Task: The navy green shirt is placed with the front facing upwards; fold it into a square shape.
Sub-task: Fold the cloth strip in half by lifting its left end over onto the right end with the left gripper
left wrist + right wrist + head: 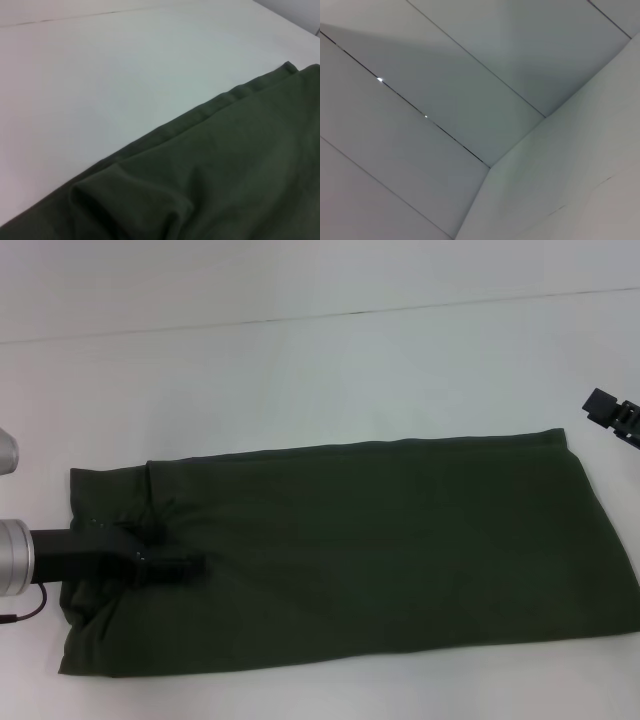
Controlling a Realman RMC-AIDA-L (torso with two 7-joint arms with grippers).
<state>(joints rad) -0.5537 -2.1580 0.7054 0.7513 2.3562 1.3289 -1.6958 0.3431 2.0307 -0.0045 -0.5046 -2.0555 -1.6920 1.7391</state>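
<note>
The navy green shirt point(380, 550) lies on the white table point(300, 370) as a long strip running left to right, plain green side up, no lettering showing. My left gripper point(190, 566) is low over the strip's left end, open at the cloth, which puckers into wrinkles around it. In the left wrist view the shirt point(240, 170) fills the lower right, with a raised fold point(125, 195) close by and its hemmed edge against the table. My right gripper point(610, 412) hangs off past the strip's far right corner, clear of the cloth.
Bare white table surface point(100, 75) extends beyond the shirt's far edge, and a seam line point(330, 315) crosses the back. The right wrist view shows only pale wall panels point(470, 100).
</note>
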